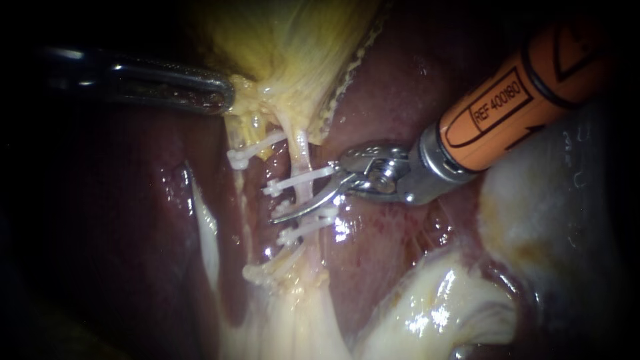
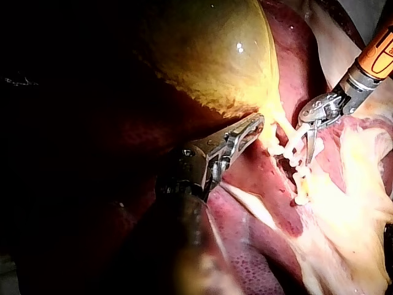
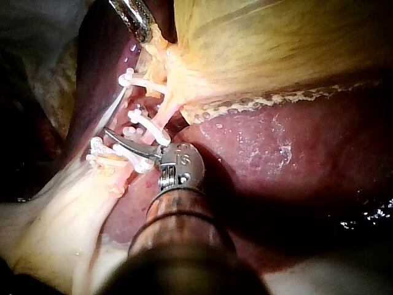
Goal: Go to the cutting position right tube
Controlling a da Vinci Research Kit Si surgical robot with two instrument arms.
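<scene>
Endoscope view, entry one: right tube [image 1: 303,157], a single pale, smooth, slender cord. Its long axis runs up and down the view, from the neck of the gallbladder [image 1: 293,40] into fatty yellow tissue below.

Clips [image 1: 300,180]: white plastic, at least four counted, set crosswise.

My right instrument [image 1: 310,197]: end effector of two curved metal blades, jaws parted. The lower blade lies across the right tube between two clips.

My left instrument [image 1: 223,99]: jaws clamped on yellow gallbladder tissue at the neck.

Liver [image 1: 393,253]: dark red and glossy.
</scene>
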